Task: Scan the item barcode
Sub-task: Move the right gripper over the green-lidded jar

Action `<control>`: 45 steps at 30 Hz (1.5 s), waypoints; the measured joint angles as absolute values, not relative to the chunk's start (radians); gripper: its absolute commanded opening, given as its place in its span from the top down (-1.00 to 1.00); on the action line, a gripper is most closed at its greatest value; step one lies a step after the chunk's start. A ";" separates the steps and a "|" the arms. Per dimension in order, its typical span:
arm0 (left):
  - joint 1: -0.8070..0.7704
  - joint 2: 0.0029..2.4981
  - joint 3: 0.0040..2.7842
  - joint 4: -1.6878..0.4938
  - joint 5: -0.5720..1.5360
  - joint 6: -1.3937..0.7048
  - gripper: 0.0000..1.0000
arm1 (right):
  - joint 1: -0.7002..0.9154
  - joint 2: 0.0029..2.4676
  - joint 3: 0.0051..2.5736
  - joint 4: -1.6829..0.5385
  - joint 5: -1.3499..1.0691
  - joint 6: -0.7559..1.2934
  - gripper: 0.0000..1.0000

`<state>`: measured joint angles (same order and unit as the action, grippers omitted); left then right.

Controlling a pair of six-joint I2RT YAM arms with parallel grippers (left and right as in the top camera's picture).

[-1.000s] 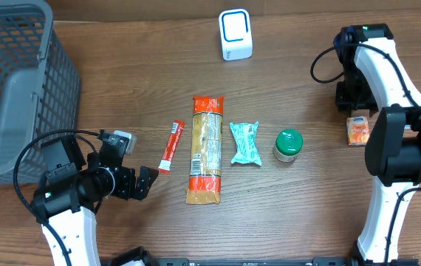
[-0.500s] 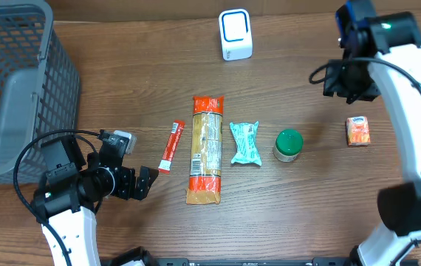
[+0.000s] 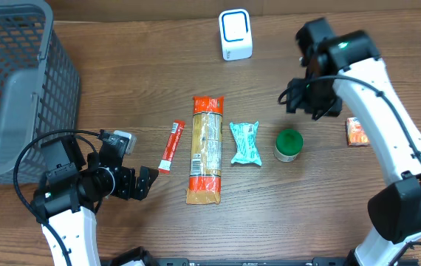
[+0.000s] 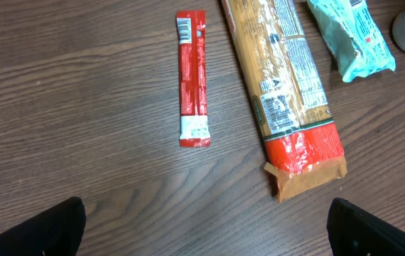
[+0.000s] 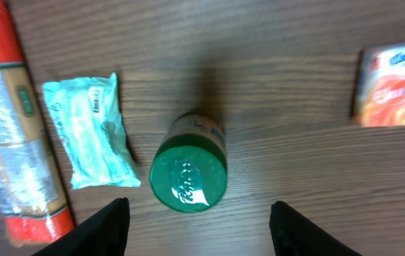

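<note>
Several items lie in a row on the wooden table: a red stick pack (image 3: 171,146), a long pasta pack (image 3: 206,148), a teal wrapped pack (image 3: 244,142), a green-lidded jar (image 3: 289,145) and a small orange carton (image 3: 357,131). The white and blue scanner (image 3: 235,34) stands at the back. My right gripper (image 3: 312,100) hovers open just behind the jar (image 5: 188,174), holding nothing; the teal pack (image 5: 91,131) and the carton (image 5: 393,85) flank it. My left gripper (image 3: 145,182) rests open at the front left, short of the red stick pack (image 4: 192,78) and the pasta pack (image 4: 288,99).
A grey mesh basket (image 3: 18,81) fills the back left corner. The right arm's white links (image 3: 388,96) arch over the table's right side, above the orange carton.
The right arm has swung left from the table's right edge to above the green-lidded jar, its jaws spreading wider. The left arm has not moved.
</note>
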<state>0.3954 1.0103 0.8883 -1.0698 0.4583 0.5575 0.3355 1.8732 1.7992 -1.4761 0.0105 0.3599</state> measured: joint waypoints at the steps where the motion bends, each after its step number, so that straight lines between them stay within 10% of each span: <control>1: 0.395 1.010 0.888 -1.070 0.458 0.558 -0.99 | 0.341 1.873 1.771 -1.456 0.015 0.368 -0.36; 10: 0.395 1.010 0.888 -1.070 0.459 0.558 -1.00 | 0.373 1.875 1.609 -1.334 0.045 0.401 -0.63; 12: 0.395 1.010 0.888 -1.070 0.459 0.558 -0.99 | 0.381 1.875 1.596 -1.310 0.050 0.407 -1.00; 22: 0.395 1.010 0.888 -1.070 0.459 0.558 -1.00 | 0.384 1.875 1.556 -1.268 0.014 0.410 -0.70; 45: 0.395 1.010 0.888 -1.070 0.459 0.558 -0.99 | 0.384 1.875 1.398 -1.130 -0.048 0.418 -0.68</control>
